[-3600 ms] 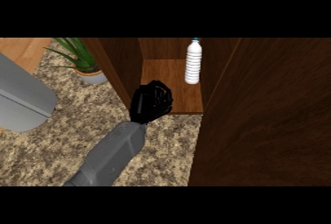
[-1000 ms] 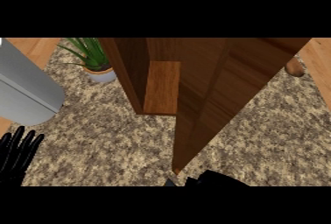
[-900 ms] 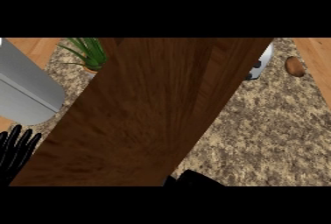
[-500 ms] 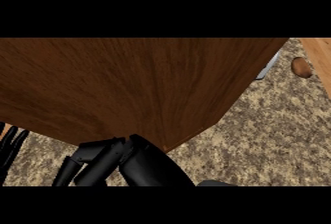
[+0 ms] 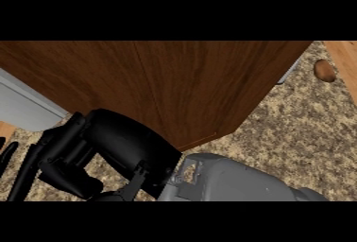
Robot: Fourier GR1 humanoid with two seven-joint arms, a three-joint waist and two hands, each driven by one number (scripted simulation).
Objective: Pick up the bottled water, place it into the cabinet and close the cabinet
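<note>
Now the bottled water is out of sight, presumably behind the stiff, heavy-looking cabinet door (image 5: 167, 85), against whose lower edge the right hand (image 5: 115, 151) sits; I cannot tell its finger state.

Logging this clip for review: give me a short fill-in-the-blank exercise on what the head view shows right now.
1. The wooden cabinet fills the ____ half of the view.
2. The right hand shows below the cabinet; its colour is ____.
3. A small brown object lies near the view's upper ____ corner.
4. The speckled rug shows to the ____ of the cabinet.

Missing words: upper; black; right; right
</note>
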